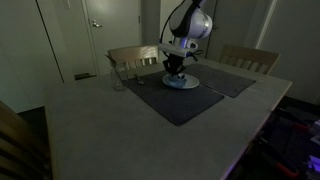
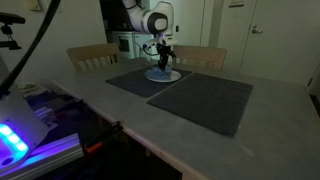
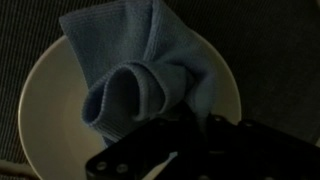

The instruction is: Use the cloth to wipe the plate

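Cloth (image 3: 130, 75) bunched, long axis running up plate (image 3: 40, 110).

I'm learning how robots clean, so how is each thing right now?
cloth, bunched up, lying on the plate, pinched by the gripper.
plate, right way up, partly covered by the cloth.
gripper, shut on the cloth.
placemats, lying flat on the table.

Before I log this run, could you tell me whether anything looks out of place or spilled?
Nothing stands out: the cloth lies bunched on the plate, held by the gripper, and no spill shows.
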